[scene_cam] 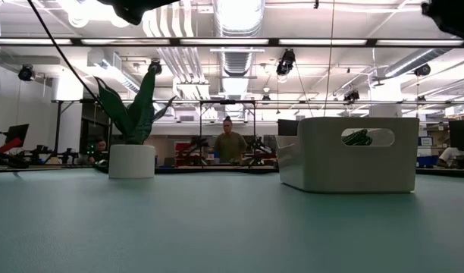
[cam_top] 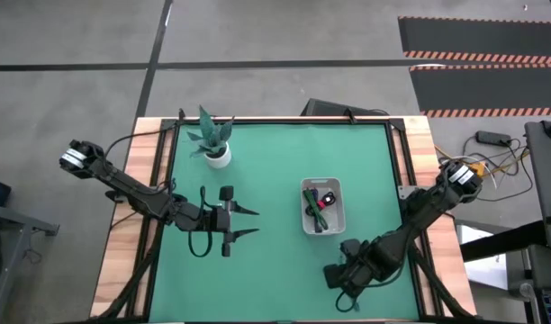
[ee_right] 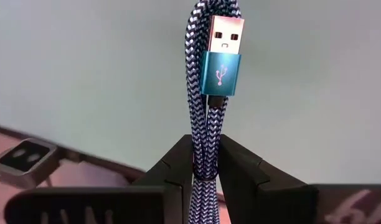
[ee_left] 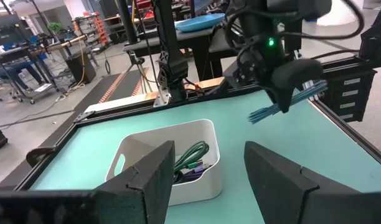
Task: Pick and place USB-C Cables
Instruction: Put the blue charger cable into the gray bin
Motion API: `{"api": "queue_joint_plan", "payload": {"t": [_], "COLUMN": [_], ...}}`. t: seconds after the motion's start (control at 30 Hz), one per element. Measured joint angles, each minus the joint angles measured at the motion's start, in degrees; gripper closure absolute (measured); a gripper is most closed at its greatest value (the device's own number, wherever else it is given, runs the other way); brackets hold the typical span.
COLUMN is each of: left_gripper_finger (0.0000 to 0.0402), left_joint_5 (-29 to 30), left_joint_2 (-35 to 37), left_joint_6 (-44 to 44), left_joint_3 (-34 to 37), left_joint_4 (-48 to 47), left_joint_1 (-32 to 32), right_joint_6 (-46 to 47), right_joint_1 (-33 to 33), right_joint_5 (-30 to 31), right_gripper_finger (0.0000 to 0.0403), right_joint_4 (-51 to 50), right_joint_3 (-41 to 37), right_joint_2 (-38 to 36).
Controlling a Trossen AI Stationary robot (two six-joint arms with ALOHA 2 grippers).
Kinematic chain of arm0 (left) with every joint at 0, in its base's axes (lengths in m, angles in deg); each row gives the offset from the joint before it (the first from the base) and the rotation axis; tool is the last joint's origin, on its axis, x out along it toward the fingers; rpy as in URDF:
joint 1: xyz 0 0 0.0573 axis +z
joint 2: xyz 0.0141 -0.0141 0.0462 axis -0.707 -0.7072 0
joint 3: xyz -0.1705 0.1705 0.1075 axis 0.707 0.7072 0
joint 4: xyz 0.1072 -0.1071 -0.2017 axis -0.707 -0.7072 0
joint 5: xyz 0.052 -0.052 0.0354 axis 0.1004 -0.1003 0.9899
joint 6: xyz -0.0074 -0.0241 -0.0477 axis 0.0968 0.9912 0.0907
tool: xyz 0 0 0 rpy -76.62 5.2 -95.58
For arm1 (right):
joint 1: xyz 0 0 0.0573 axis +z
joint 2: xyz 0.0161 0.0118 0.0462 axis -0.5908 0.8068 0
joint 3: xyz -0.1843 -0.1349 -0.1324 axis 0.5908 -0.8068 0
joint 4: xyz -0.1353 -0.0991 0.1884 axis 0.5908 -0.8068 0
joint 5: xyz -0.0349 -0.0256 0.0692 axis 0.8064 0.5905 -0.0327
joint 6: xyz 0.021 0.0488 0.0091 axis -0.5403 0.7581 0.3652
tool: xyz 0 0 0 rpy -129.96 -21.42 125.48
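A white tray [cam_top: 321,220] sits right of the table's middle. It holds a green cable [ee_left: 192,154], a black and red cable [cam_top: 327,199] and a dark one [ee_left: 192,177]. My right gripper [ee_right: 206,149] hovers near the table's near edge, below the tray in the high view [cam_top: 334,274], and is shut on the teal cable bundle [ee_right: 206,93]. My left gripper [cam_top: 248,222] is open and touches nothing. It is left of the tray, with its fingers pointing at it [ee_left: 209,152]. My right gripper pinches the teal braided bundle [ee_right: 204,140] between its two fingers, several strands together. The end with the teal-housed plug [ee_right: 221,53] reaches out past the fingertips. In the left wrist view the bundle [ee_left: 265,112] sticks out on both sides of the fingers, slightly tilted and clear of the mat.
A potted plant [cam_top: 214,144] stands near the far left corner of the green mat [cam_top: 275,270]. Wooden borders and a black frame run around the mat. In the low view the tray [scene_cam: 346,155] stands to the right and the pot [scene_cam: 132,161] to the left, with people far behind.
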Motion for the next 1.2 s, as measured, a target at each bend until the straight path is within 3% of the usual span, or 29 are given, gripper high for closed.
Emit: {"api": "queue_joint_plan", "payload": {"t": [0.53, 0.93, 1.2], "left_gripper_finger": [0.0223, 0.0223, 0.0223], "left_joint_5": [0.0, 0.0, 0.0], "left_joint_2": [0.0, 0.0, 0.0], "left_joint_6": [0.0, -0.1, -0.1], "left_joint_3": [0.0, 0.0, 0.0], "left_joint_4": [0.0, 0.0, 0.0], "left_joint_1": [0.0, 0.0, 0.0], "right_joint_6": [-8.6, -21.9, -30.1], "right_joint_1": [-4.9, -13.2, -18.5], "right_joint_5": [6.1, 6.0, 2.2], "right_gripper_finger": [0.0344, 0.0344, 0.0344], "right_joint_4": [0.1, 0.0, -2.7], "right_joint_3": [6.5, 9.4, 10.1], "right_joint_2": [0.1, 0.1, 0.1]}}
